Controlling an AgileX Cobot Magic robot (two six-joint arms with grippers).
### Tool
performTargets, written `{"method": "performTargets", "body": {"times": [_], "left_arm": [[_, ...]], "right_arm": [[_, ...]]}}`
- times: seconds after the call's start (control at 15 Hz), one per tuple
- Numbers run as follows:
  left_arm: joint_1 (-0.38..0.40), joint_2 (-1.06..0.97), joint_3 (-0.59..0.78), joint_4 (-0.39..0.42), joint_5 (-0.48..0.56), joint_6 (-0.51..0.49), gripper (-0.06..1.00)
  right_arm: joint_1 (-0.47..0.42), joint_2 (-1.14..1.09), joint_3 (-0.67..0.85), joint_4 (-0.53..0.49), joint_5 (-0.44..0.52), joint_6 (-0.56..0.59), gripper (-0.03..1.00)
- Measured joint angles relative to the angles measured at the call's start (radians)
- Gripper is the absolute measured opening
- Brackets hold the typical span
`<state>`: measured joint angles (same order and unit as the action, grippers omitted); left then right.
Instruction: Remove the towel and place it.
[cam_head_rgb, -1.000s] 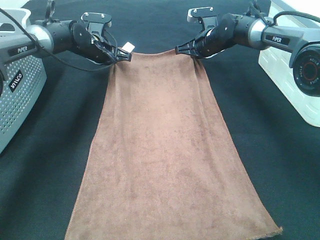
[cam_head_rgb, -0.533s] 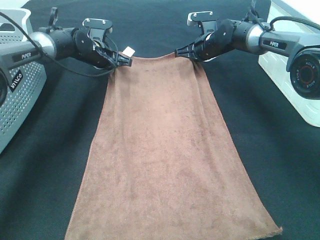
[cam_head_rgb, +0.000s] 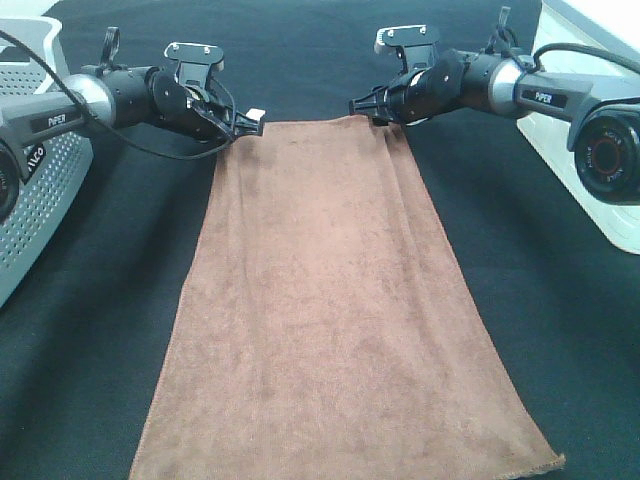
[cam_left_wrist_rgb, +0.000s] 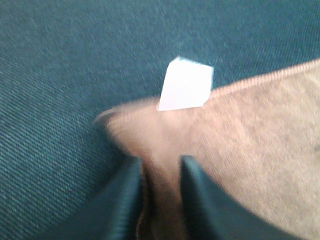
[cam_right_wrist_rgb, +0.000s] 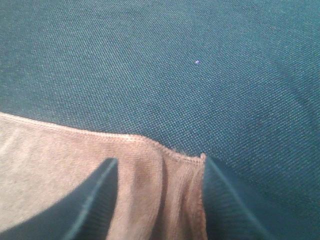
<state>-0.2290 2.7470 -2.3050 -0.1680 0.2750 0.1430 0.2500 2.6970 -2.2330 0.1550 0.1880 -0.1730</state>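
Exterior high view: the brown towel (cam_head_rgb: 330, 310) lies flat and lengthwise on the black table cloth (cam_head_rgb: 90, 350), plush, hemmed, mildly creased near its far right corner, with the left gripper (cam_head_rgb: 250, 120) and right gripper (cam_head_rgb: 362, 102) at its far corners. Left wrist view: blurred fingers (cam_left_wrist_rgb: 197, 200) stand parted astride a pinched fold beside the white tag (cam_left_wrist_rgb: 185, 84), grip uncertain. Right wrist view: jaws spread wide, the rumpled corner lying loose between them.

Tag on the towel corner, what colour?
White tag, on the brown towel; clearest in the left wrist view.
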Motion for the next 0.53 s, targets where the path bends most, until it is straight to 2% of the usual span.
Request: {"method": "performTargets", "body": {"times": [0.07, 0.53], "left_arm": [[0.0, 0.0, 0.0, -0.001, -0.015, 0.0, 0.42], [0.0, 0.0, 0.0, -0.024, -0.044, 0.0, 0.45]], "right_arm": [[-0.004, 0.004, 0.001, -0.008, -0.005, 0.0, 0.5], [-0.039, 0.039, 0.001, -0.008, -0.058, 0.0, 0.5]]}}
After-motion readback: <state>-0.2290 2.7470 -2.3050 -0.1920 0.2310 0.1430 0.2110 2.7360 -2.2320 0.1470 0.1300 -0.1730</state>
